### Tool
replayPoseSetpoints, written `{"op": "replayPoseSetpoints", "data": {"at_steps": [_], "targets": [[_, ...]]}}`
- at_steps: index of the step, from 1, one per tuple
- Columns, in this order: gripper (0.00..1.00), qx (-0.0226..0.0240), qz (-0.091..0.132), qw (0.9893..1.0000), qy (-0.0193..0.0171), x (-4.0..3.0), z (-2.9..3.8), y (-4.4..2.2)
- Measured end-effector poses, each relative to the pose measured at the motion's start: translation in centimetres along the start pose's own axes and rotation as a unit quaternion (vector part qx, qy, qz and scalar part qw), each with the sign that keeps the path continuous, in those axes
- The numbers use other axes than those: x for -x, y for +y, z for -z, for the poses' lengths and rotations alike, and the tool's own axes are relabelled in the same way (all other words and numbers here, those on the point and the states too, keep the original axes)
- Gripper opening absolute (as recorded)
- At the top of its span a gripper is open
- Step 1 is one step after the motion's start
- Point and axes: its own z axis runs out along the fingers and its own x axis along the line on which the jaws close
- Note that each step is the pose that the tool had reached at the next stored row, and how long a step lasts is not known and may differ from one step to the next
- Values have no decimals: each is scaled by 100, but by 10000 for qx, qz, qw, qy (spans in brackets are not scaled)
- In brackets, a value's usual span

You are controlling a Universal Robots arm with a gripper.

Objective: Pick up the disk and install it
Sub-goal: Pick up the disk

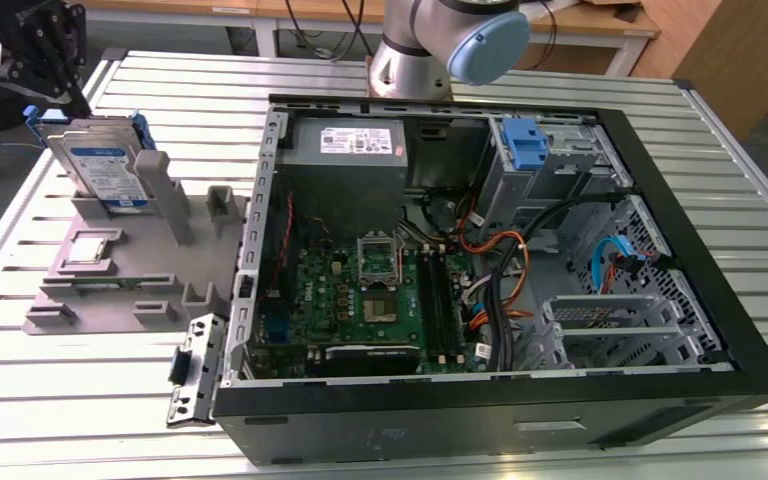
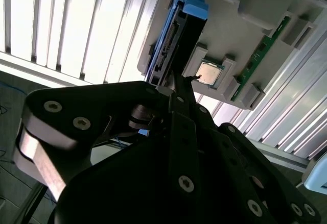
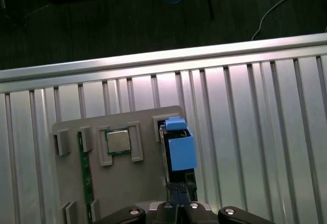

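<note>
- Hovering above the disk (image 1: 97, 165), the end effector (image 1: 71, 95) sits at the far corner of the counter (image 1: 91, 400), on the exterior view's left.
- Its two black fingers are pressed together at the tips in the first wrist view (image 3: 179, 193), and nothing is held between them.
- The fingertips are right at the disk's top edge, with no gap showing in the exterior view.
- The disk stands on edge in a slot of a grey holder (image 1: 144, 270), with its white-and-blue label facing out and blue rails along its edges.
- In the first wrist view the disk (image 3: 176, 155) is seen edge-on from above, with a blue tab on top, and the fingertips are in line with it.
- In the second wrist view the disk's connector edge (image 2: 173, 50) lies just past the fingertips.
- A processor chip (image 1: 91, 248) lies flat in a pocket of the same holder, beside the disk.
- A green memory stick (image 3: 86, 173) is in a slot next to the chip.
- An open computer case (image 1: 491, 400) lies on the counter just beside the holder, on the exterior view's right.
- Inside the case are a grey power-supply box (image 1: 344, 170) and a bare blue bracket (image 1: 524, 145).
</note>
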Motion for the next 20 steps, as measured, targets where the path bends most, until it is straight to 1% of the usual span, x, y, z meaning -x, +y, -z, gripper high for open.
{"op": "replayPoseSetpoints", "data": {"at_steps": [2,3,7,20], "targets": [[10,8,35,10000,-46,1,0,-1],[10,10,48,10000,-57,2,-1,-1],[10,9,56,10000,-57,1,-15,-1],[10,10,56,10000,-57,0,-20,-1]]}}
